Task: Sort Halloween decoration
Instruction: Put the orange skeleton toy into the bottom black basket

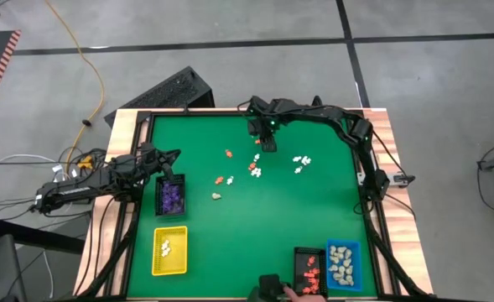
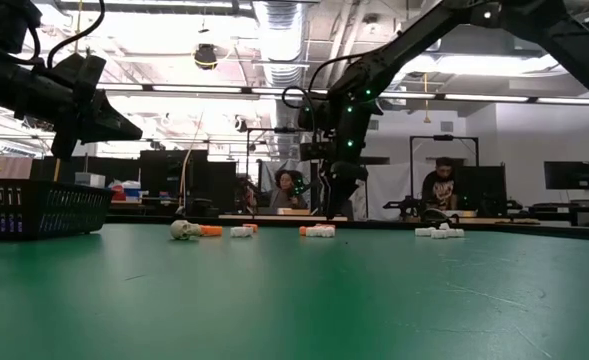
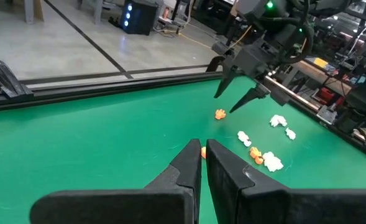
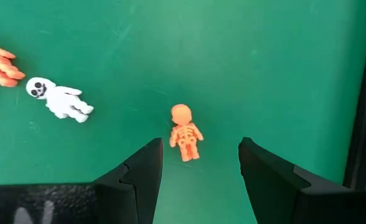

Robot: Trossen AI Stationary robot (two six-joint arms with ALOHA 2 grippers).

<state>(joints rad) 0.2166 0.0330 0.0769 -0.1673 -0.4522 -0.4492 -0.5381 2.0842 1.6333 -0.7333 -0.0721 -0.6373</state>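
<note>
At the near edge of the green felt table (image 1: 255, 226) sit a yellow plastic tray (image 1: 169, 251), a black tray (image 1: 309, 270) of orange-red figurines and a blue tray (image 1: 343, 265). Farther back, the left gripper (image 3: 203, 163) hovers with fingers together over a dark basket (image 1: 171, 195) (purple pieces inside). Mid-table, scattered tiny figurines lie loose. Beyond, the right gripper (image 4: 198, 165), fingers apart, hangs over a tiny orange skeleton figurine (image 4: 184, 132), beside a white skeleton figurine (image 4: 58, 99).

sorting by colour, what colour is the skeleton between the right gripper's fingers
Orange skeleton figurine, lying between the open right gripper; right wrist view shows it best.
</note>
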